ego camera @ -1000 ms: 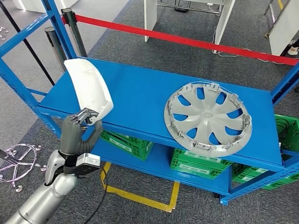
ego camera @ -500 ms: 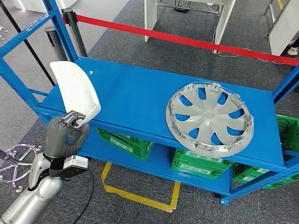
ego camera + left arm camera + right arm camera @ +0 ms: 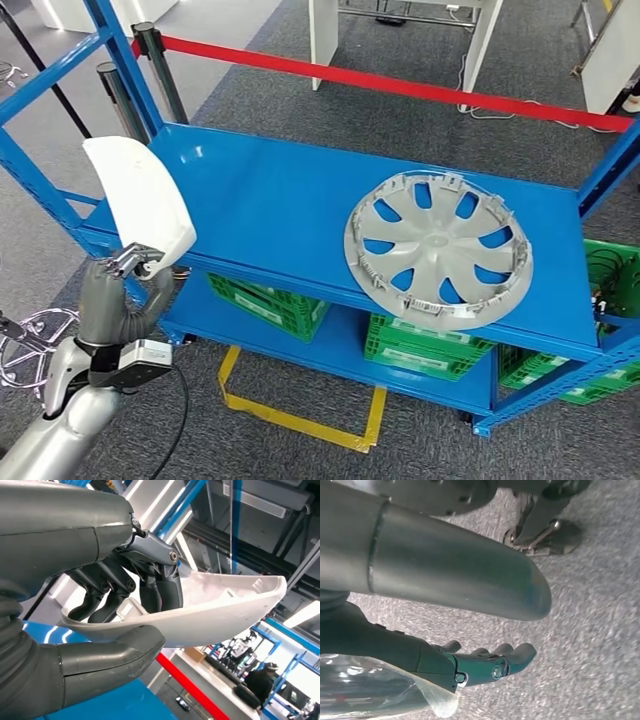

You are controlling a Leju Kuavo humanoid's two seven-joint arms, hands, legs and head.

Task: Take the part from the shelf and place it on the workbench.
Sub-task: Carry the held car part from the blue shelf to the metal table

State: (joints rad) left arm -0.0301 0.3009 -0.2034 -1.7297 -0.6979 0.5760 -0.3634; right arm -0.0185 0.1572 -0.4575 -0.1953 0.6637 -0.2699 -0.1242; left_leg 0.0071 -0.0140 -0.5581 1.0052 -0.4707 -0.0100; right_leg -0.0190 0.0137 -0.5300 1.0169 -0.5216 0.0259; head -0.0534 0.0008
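Fingers of the left hand [image 3: 113,295] are clamped on the lower edge of the white part [image 3: 140,195], a curved shell that looks like a mirror cover. In the left wrist view the thumb [image 3: 109,655] presses under the shell's outer skin while the dark fingers [image 3: 158,587] hook over the rim into its hollow, so the thin wall is pinched between them. That grip likely suits a light, hollow piece: a wall is easier to squeeze than a broad rounded back.

From the head view, the part stands nearly upright above the hand, off the front left corner of the blue shelf [image 3: 287,210] and clear of its top board, so it appears free of the rack. Holding it high and out to the side probably keeps it away from the blue upright at that corner. The table where it must go is not visible here, so the carrying stage is, by my judgement, only starting.

A grey wheel cover [image 3: 438,250] lies flat on the shelf top, well apart from the part, and green crates [image 3: 272,305] sit on the lower level. A red barrier tape [image 3: 392,85] runs behind the rack.

The right hand [image 3: 486,662] hangs over grey carpet, fingers stretched out fairly straight and holding nothing.
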